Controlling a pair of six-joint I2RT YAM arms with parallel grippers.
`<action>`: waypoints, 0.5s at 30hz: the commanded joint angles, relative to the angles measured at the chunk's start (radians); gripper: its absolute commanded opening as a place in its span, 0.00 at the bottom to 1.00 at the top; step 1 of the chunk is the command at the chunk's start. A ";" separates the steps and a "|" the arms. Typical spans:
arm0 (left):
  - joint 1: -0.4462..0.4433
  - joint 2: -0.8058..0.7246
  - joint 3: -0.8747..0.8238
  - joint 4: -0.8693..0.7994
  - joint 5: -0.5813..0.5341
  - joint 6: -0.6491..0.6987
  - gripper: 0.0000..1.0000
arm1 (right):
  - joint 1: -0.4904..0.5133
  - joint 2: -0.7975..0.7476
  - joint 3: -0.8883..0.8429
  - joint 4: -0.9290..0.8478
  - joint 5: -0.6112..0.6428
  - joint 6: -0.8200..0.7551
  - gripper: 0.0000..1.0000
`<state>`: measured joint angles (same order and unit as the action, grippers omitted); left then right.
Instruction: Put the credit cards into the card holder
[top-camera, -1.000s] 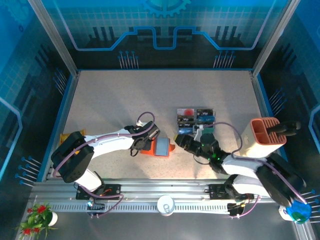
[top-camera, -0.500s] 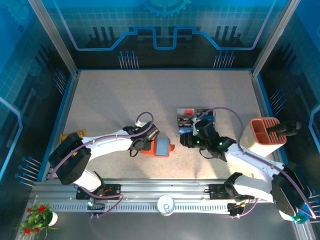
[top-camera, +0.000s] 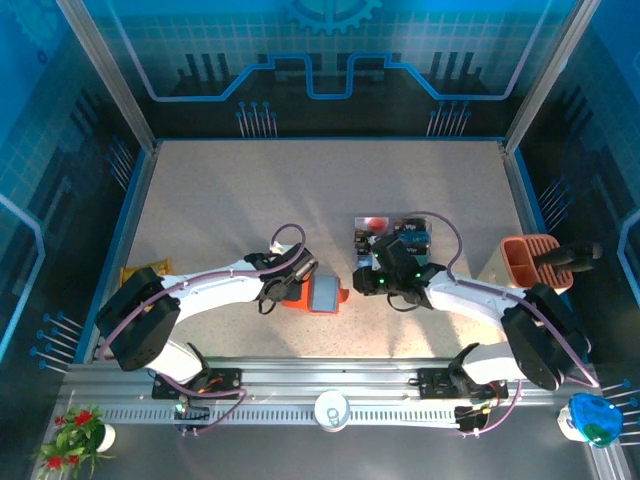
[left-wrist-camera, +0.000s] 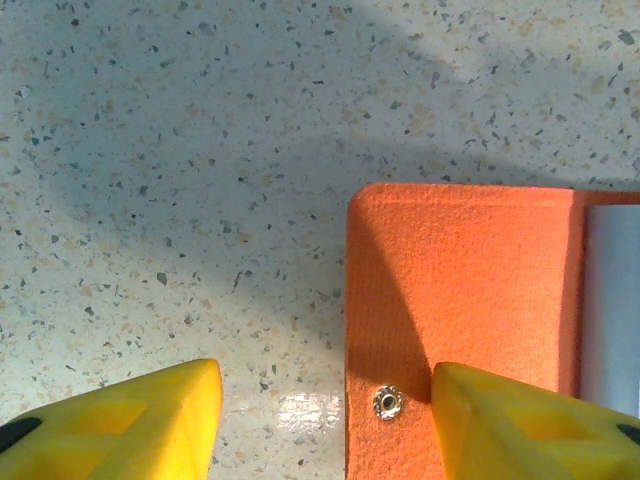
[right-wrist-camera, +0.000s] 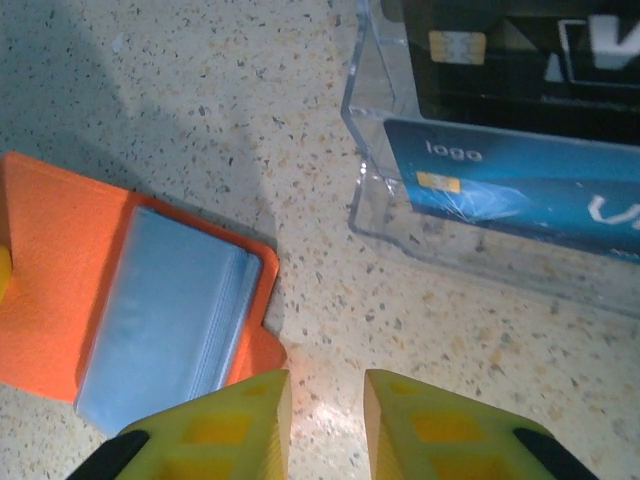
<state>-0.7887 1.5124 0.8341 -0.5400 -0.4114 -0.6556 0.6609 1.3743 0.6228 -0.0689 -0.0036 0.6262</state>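
From above you saw the card holder (top-camera: 322, 293) lying open on the bench (top-camera: 230, 200), between the left claw (top-camera: 285, 288) and the right claw (top-camera: 368, 280). Your left wrist camera added more: its yellow fingers (left-wrist-camera: 120, 425) stood wide apart, one over the orange flap beside the snap stud (left-wrist-camera: 387, 402), clamping nothing. The right wrist camera showed that claw almost closed, with a narrow empty gap, and a clear stand (right-wrist-camera: 370, 150) near the holder. There I counted two credit cards (right-wrist-camera: 500, 180), one dark and one blue. From above the arm hid some, so I could not count them all. There was one holder and one terracotta bin (top-camera: 530, 262). The bench was pale and speckled, with blue patterned walls (top-camera: 320, 60) around it.
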 joint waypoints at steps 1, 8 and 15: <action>-0.010 -0.009 -0.006 0.001 0.004 -0.022 0.58 | 0.008 0.049 0.048 0.040 0.004 -0.014 0.26; -0.012 -0.010 0.001 0.001 0.009 -0.021 0.58 | -0.003 0.144 0.093 0.055 0.022 -0.016 0.23; -0.014 -0.020 0.004 -0.005 0.008 -0.019 0.58 | -0.044 0.196 0.144 0.054 0.036 -0.035 0.23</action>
<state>-0.7952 1.5124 0.8341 -0.5373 -0.4110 -0.6559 0.6399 1.5497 0.7280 -0.0284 0.0055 0.6182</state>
